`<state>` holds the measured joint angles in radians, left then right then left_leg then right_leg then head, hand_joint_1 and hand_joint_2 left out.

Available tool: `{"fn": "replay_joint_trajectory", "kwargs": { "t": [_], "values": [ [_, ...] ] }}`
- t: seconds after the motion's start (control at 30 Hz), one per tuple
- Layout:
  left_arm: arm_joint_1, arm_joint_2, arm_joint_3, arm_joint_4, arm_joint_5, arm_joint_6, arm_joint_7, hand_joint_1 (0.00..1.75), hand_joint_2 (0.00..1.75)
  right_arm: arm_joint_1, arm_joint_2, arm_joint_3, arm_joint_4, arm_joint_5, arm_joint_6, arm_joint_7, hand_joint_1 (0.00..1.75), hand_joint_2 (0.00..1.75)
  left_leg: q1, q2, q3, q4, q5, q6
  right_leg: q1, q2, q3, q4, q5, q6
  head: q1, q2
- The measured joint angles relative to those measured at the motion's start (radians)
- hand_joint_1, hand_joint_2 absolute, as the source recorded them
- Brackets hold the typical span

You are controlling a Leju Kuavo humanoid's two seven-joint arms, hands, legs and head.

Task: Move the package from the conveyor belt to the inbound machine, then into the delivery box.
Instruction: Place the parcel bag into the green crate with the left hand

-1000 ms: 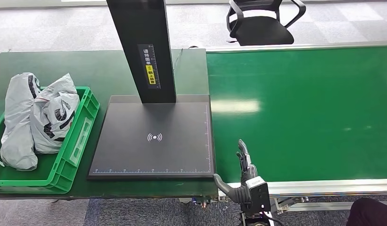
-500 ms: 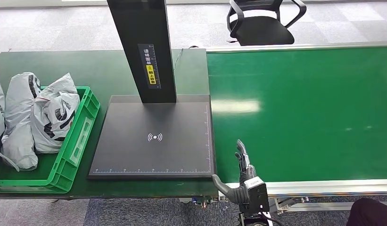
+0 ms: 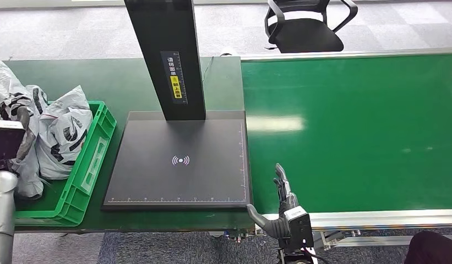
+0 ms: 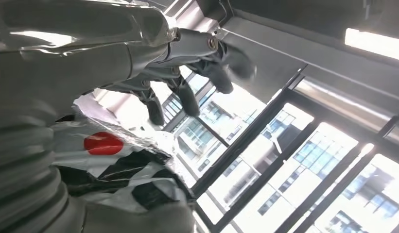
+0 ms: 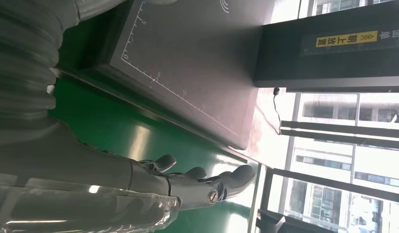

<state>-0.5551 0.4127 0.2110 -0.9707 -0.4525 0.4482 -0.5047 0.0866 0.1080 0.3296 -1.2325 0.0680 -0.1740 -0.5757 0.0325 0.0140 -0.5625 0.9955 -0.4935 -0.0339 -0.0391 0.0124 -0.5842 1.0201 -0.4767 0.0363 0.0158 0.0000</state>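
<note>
The left hand (image 4: 139,53) grips the package (image 4: 119,165) above the green box (image 3: 86,165) at the tabletop's left edge. The right hand (image 3: 283,202) hangs spread by the belt's (image 3: 350,132) near edge.

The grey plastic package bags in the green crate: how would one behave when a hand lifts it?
Probably floppy: the grey package bags slump, crumpled, over the green crate rim. Their glossy film looks slippery. Likely light for their size, though contents are hidden.

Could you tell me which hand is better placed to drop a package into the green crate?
Left: the left hand holds a package over the green crate; the right hand is open by the conveyor belt.
</note>
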Motion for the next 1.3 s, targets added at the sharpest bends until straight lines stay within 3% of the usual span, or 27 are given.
{"fn": "replay_joint_trajectory", "kwargs": {
  "t": [0.17,0.3,0.47,0.57,0.7,0.8,0.93,1.07,1.3],
  "values": [
    [0.101,-0.013,-0.003,-0.174,0.106,0.010,-0.012,0.00,1.75,-0.001,0.000,0.000,0.001,-0.004,-0.001,-0.004,0.00,1.75,0.000,0.001,-0.001,0.000,0.000,0.000,0.000,0.001,0.000,0.000,0.000,0.000,0.000,0.000],
    [0.317,-0.042,0.033,-0.443,0.226,0.048,-0.101,0.00,1.75,-0.003,-0.002,-0.002,0.009,-0.010,0.003,-0.014,0.00,1.75,0.000,0.009,0.001,0.000,-0.003,-0.001,-0.001,0.008,-0.002,0.000,0.000,0.000,0.000,0.000],
    [0.572,-0.154,0.025,-0.766,0.255,0.170,-0.169,0.00,1.75,-0.003,-0.007,-0.003,0.015,-0.022,-0.004,-0.021,0.00,1.75,-0.001,0.008,0.001,0.000,-0.006,0.001,-0.001,0.008,-0.002,-0.001,-0.002,0.001,0.000,0.000],
    [0.668,-0.223,-0.032,-0.912,0.234,0.234,-0.169,0.00,1.75,-0.003,-0.009,-0.003,0.015,-0.023,-0.008,-0.023,0.00,1.75,-0.001,0.008,0.001,0.000,-0.006,0.001,-0.002,0.008,-0.001,-0.001,-0.002,0.001,0.000,0.000],
    [0.765,-0.320,-0.140,-1.047,0.251,0.245,-0.169,0.00,1.75,-0.003,-0.010,-0.002,0.015,-0.027,-0.014,-0.026,0.00,1.75,-0.001,0.007,0.003,0.000,-0.006,0.001,-0.002,0.008,0.001,-0.001,-0.002,0.001,0.000,0.000],
    [0.803,-0.365,-0.241,-1.055,0.318,0.202,-0.169,0.00,1.75,-0.003,-0.010,-0.002,0.015,-0.031,-0.016,-0.028,0.00,1.75,-0.001,0.004,0.003,0.000,-0.006,0.001,-0.002,0.005,0.002,-0.001,-0.002,0.001,0.000,0.000],
    [0.799,-0.422,-0.352,-0.929,0.393,0.020,-0.169,0.00,1.75,-0.011,-0.006,0.000,0.015,-0.025,-0.012,-0.021,0.00,1.75,-0.001,0.003,0.004,0.000,-0.005,0.001,-0.002,0.003,0.005,-0.001,-0.001,0.001,0.000,0.000],
    [0.781,-0.482,-0.387,-0.770,0.384,-0.132,-0.169,0.00,1.75,-0.013,0.005,0.000,0.015,-0.001,-0.008,-0.007,0.00,1.75,-0.001,0.002,0.005,0.000,-0.005,0.002,-0.002,0.003,0.006,-0.001,-0.001,0.001,0.000,0.000],
    [0.824,-0.540,-0.394,-0.673,0.275,-0.229,-0.161,0.00,1.75,0.025,0.007,-0.002,-0.009,0.015,-0.034,0.003,0.00,1.75,-0.001,0.002,0.004,0.000,-0.006,0.001,-0.002,0.003,0.005,-0.001,-0.003,0.002,-0.001,0.000]
  ]
}}
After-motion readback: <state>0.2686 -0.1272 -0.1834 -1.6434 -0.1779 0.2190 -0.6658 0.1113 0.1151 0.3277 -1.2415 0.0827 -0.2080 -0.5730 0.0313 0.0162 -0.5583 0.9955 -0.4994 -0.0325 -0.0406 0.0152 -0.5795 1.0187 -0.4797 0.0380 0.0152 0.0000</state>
